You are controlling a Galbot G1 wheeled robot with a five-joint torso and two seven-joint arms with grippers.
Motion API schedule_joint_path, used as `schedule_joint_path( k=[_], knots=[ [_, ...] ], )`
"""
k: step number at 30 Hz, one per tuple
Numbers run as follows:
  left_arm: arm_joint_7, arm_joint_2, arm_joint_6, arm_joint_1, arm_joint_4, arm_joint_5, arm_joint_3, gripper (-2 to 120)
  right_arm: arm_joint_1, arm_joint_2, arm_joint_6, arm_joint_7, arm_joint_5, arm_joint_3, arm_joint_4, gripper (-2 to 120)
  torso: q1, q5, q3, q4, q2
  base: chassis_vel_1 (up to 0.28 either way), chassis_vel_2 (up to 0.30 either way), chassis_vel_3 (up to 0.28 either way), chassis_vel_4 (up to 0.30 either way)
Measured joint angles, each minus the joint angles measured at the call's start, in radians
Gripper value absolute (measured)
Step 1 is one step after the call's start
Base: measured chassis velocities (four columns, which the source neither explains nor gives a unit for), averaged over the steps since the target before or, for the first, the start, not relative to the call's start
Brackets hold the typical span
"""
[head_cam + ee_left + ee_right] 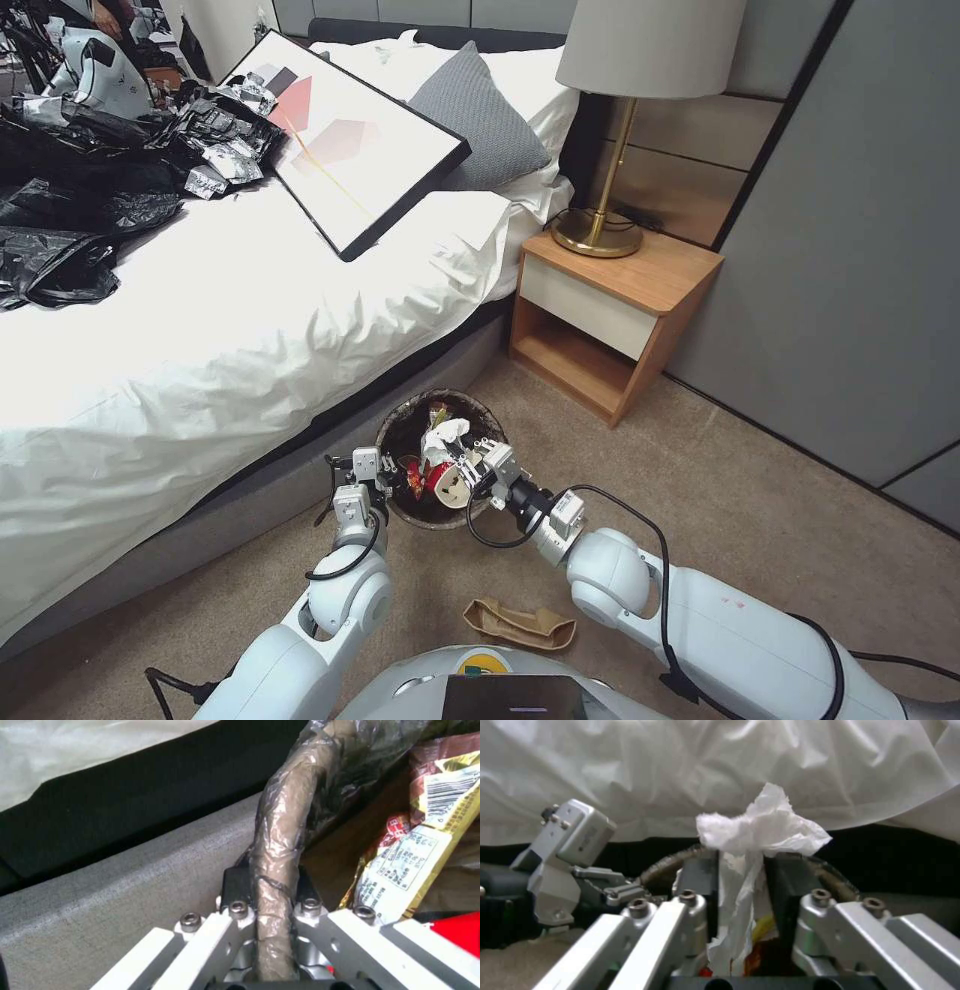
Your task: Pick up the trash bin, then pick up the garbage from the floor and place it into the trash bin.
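The trash bin stands beside the bed, left gripper clamped on its bag-wrapped rim. Over the opening, the right gripper pinches a crumpled white tissue. The left wrist view reveals yellow snack wrappers inside; on the carpet, the head view shows a flat brown paper bag.

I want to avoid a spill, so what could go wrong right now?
The left tool holds the trash bin only by its bagged rim, so it might tilt or slip. The white tissue in the right tool could cling to the pads. The brown paper bag remains on the carpet.
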State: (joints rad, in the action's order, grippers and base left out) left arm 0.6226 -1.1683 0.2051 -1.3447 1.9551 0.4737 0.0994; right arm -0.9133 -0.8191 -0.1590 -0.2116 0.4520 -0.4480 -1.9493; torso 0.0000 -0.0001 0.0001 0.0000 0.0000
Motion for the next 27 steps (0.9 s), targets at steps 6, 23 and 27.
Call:
schedule_joint_path(
  k=[6, 23, 27],
  knots=[
    [0.001, -0.001, 0.000, 0.000, 0.001, 0.001, 0.000, 2, 0.008, -0.012, 0.002, -0.012, -0.010, -0.010, 0.017, 52, 0.000, 0.0000, 0.000, 0.0000, 0.000, 0.000, 0.000, 0.000, 0.000],
    [0.003, -0.002, -0.001, -0.001, 0.002, 0.002, 0.000, 2, -0.010, -0.017, 0.001, -0.021, -0.012, 0.001, -0.004, 96, 0.000, 0.0001, 0.000, -0.0002, 0.000, 0.000, 0.000, 0.000, 0.000],
    [0.003, -0.001, -0.001, -0.004, 0.001, 0.001, -0.001, 2, -0.021, -0.014, 0.001, -0.021, -0.012, 0.027, -0.022, 97, 0.000, 0.0001, 0.000, -0.0002, 0.000, 0.000, 0.000, 0.000, 0.000]
  ],
)
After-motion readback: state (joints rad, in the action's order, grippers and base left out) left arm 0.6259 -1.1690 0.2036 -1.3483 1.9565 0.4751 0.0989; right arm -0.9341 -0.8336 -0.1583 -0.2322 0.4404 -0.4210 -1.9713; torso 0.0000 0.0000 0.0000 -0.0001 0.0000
